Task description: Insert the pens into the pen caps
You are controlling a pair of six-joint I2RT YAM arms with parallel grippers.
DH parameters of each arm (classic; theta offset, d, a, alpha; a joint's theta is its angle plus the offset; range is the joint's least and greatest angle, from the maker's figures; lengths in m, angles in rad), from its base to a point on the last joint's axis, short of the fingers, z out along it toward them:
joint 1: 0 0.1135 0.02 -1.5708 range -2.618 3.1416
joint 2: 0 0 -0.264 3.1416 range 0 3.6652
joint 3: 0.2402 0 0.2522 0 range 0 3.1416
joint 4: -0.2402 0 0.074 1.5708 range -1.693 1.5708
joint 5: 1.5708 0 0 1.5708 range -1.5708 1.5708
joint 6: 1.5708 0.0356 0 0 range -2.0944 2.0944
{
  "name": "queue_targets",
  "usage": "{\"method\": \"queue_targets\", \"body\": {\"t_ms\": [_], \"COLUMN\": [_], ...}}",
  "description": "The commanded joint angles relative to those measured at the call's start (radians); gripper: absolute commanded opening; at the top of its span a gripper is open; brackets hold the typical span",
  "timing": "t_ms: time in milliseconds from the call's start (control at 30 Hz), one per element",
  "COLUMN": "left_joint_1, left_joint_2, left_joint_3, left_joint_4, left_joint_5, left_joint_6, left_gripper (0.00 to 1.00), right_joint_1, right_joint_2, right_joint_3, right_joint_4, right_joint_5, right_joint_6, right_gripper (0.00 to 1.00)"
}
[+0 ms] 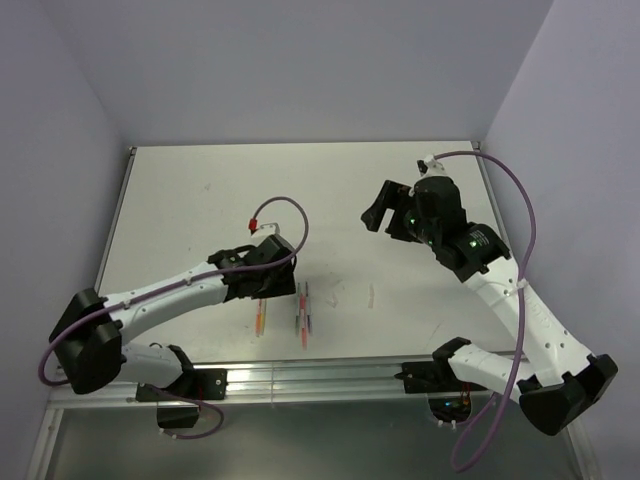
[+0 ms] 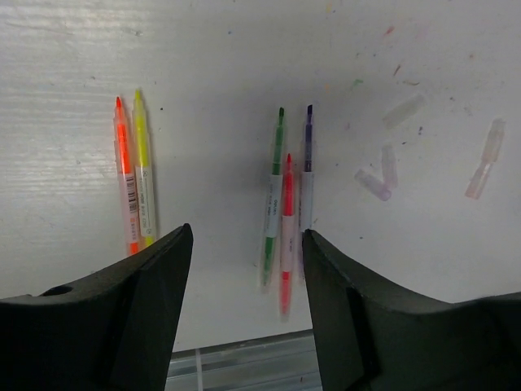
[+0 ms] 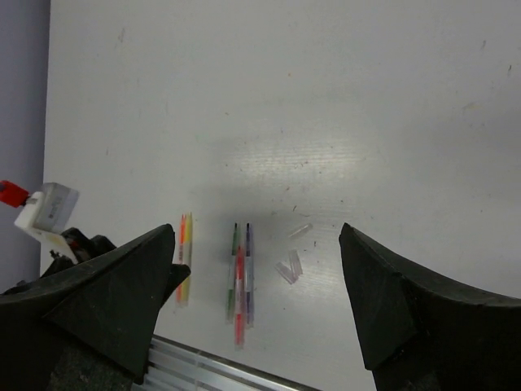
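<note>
Several uncapped pens lie near the table's front edge. An orange pen (image 2: 123,171) and a yellow pen (image 2: 143,167) lie side by side. A green pen (image 2: 273,191), a red pen (image 2: 286,232) and a purple pen (image 2: 307,175) lie together to their right; this group also shows in the top view (image 1: 302,312). Clear pen caps (image 2: 389,167) lie scattered further right, one apart (image 2: 484,159). My left gripper (image 2: 246,238) is open and empty, hovering above the pens. My right gripper (image 3: 256,232) is open and empty, raised high over the table's middle (image 1: 380,212).
A metal rail (image 1: 320,375) runs along the table's (image 1: 200,200) front edge, just below the pens. The left arm's wrist with its white connector (image 3: 47,208) shows at the left of the right wrist view. Grey walls enclose the table.
</note>
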Motion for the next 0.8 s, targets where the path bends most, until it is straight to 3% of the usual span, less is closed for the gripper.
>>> {"method": "queue_targets", "body": {"t_ms": [0, 233, 433, 567, 767], "left_joint_1": [-0.030, -0.039, -0.037, -0.008, 0.096], "left_joint_2": [0.079, 0.123, 0.093, 0.040, -0.101], "left_joint_3": [0.026, 0.067, 0.078, 0.063, 0.026], "left_joint_4": [0.039, 0.019, -0.016, -0.054, -0.093], "left_joint_5": [-0.046, -0.086, -0.104, -0.114, -0.089], "left_joint_6": [-0.032, -0.047, -0.061, -0.087, -0.072], "left_gripper": [0.62, 0.61, 0.63, 0.64, 0.65], "right_joint_1": [-0.006, 0.000, 0.185, 0.268, 0.394], "right_joint_2": [-0.001, 0.102, 0.211, 0.281, 0.429], "right_joint_3": [-0.014, -0.037, -0.109, -0.146, -0.099], "right_joint_4": [0.040, 0.014, 0.027, 0.106, 0.133], "right_joint_5": [-0.019, -0.122, -0.009, -0.033, -0.016], "right_joint_6": [0.002, -0.001, 0.096, 0.151, 0.215], "right_gripper": [0.89, 0.75, 0.68, 0.63, 0.46]}}
